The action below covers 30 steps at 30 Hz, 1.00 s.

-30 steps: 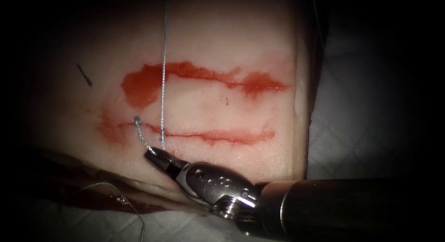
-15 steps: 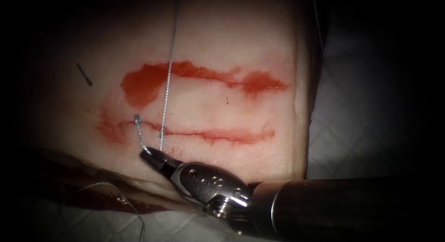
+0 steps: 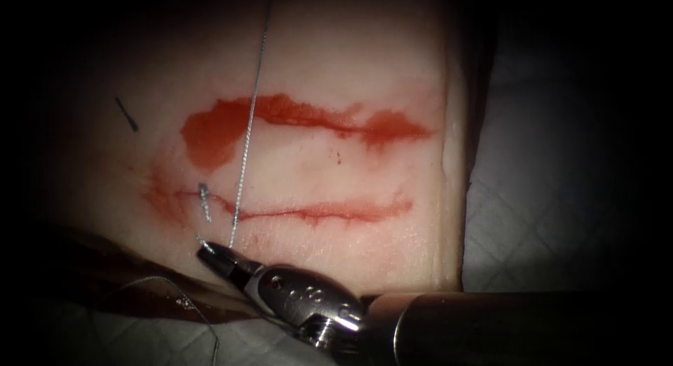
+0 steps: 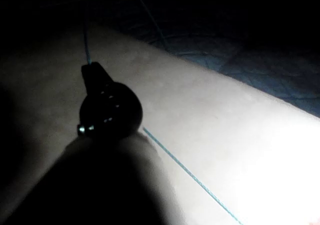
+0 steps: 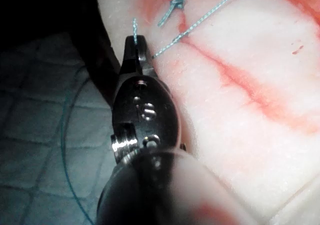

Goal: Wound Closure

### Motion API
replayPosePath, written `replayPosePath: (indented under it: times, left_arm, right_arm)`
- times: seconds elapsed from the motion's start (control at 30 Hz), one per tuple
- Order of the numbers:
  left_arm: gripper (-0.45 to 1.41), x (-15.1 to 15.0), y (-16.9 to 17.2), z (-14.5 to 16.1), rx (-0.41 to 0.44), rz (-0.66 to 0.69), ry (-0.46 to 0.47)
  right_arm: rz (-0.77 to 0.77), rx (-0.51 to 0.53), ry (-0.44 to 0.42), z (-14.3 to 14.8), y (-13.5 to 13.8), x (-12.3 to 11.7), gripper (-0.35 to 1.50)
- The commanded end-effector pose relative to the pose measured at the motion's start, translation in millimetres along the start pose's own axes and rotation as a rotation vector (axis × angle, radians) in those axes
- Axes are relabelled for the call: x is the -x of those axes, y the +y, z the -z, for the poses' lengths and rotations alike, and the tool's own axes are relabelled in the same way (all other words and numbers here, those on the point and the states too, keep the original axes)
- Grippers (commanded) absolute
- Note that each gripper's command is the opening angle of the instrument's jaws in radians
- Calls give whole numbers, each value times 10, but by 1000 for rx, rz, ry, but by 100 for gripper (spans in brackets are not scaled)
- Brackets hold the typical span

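Below the cut's left end, the right pincer (image 3: 209, 253) was clamped on the thread (image 3: 247, 138) just beside the tissue (image 3: 336, 71). From there the strand ran up out of frame. No needle could be made out.

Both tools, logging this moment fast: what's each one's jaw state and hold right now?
Right tool: jaws shut on the thread, just below the cut.
Left tool: cannot be told.

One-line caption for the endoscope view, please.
Right arm's tool, jaws shut on the thread, at the near edge of the tissue below the cut.
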Motion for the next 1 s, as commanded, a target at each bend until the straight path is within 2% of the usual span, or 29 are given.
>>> replayPosePath:
  times: [0.03,0.23,0.6,0.7,0.77,0.8,0.87,0.9,1.0]
  left_arm:
    - [-45,5,1,-9,-1,1,-2]
    - [-45,9,4,-12,1,2,-2]
    - [-45,6,2,-8,-7,3,-1]
    - [-45,3,-5,4,-17,6,3]
    - [-45,6,-20,29,-39,18,-3]
    - [-45,7,-23,35,-45,20,-6]
    - [-45,7,-33,59,-61,22,-27]
    - [-45,5,-35,67,-67,22,-31]
    - [-45,-3,-41,101,-86,34,-41]
  right_arm:
    - [1,0,-2,-8,4,-2,-35]
    - [2,13,3,-7,5,-2,-35]
    - [-7,-24,-1,-3,1,7,-35]
    - [-17,-48,-4,-1,-5,15,-35]
    - [-30,-88,-5,1,-8,20,-35]
    - [-31,-89,-5,-1,-9,21,22]
    - [-33,-102,-25,0,-10,23,74]
    - [-36,-100,-36,2,-10,25,93]
    - [-50,-99,-102,13,-15,38,118]
